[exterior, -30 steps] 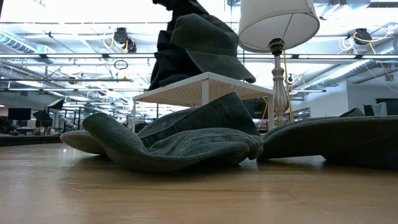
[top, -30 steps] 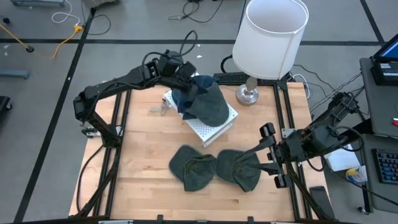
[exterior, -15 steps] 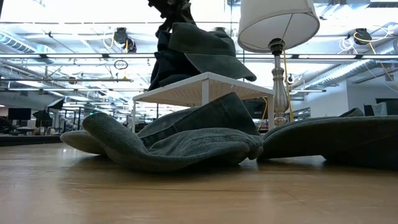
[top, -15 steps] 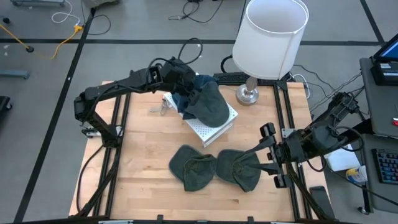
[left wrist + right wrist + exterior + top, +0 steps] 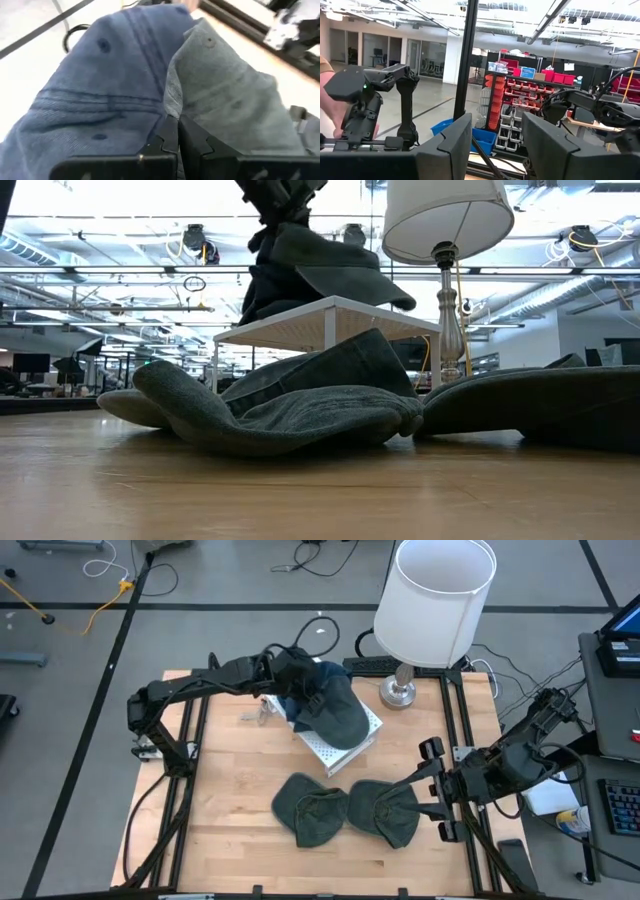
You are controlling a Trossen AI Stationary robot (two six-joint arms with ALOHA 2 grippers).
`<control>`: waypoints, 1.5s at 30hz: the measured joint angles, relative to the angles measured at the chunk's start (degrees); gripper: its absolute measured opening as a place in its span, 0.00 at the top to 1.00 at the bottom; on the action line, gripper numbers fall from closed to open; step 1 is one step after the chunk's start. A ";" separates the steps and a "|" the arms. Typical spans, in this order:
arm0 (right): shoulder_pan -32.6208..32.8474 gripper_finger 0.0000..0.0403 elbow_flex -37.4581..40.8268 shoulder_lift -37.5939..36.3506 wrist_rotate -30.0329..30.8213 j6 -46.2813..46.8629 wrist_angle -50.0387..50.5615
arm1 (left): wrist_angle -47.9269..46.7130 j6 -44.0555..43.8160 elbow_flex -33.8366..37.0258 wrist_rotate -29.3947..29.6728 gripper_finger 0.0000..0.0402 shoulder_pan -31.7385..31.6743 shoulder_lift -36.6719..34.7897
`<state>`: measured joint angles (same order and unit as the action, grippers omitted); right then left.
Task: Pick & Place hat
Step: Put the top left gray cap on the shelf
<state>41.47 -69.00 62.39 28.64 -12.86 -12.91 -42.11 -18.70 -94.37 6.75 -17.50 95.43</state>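
A grey-green hat [image 5: 342, 712] [image 5: 335, 265] lies on top of a blue hat [image 5: 292, 700] [image 5: 100, 90]. Both sit on a small white perforated stand [image 5: 345, 748] [image 5: 320, 315] at the table's far middle. My left gripper [image 5: 303, 683] [image 5: 177, 134] is above the stand's far left side, shut on the grey-green hat. Two more grey-green hats [image 5: 310, 808] [image 5: 385, 812] lie flat on the table's near middle. My right gripper [image 5: 422, 798] [image 5: 497, 145] waits open just right of them. My left gripper pinches the grey-green hat at its edge [image 5: 172, 107], where it meets the blue hat, between the two shut fingers [image 5: 167, 137]. The fingers come slanting down from the table's far left. The hat rests over the blue hat on the stand.
A tall lamp with a white shade [image 5: 435, 600] [image 5: 445, 220] stands at the far right, close behind the stand. Black rails [image 5: 190, 740] run along both table sides. Bare wood lies on the table's left and near parts. A person's arm [image 5: 330, 100] shows beyond the table.
My left gripper has moved down, staying shut on the grey-green hat. The hat has sunk lower onto the blue hat and stand, its brim shifting slightly right.
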 joint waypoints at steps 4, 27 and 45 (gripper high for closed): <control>0.00 0.59 0.01 0.00 0.04 0.04 1.94 | -2.97 -0.12 0.00 2.39 1.00 0.02 0.01; -0.01 0.59 0.01 0.00 0.06 2.73 4.93 | -0.08 3.89 -7.00 4.16 0.63 0.70 -1.51; 0.00 0.59 0.01 0.00 -0.14 3.23 5.97 | -3.15 7.72 -8.70 8.13 0.68 9.67 7.57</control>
<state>41.47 -68.99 62.39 28.51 -9.63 -6.94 -45.27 -10.98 -103.07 14.88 -7.83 103.01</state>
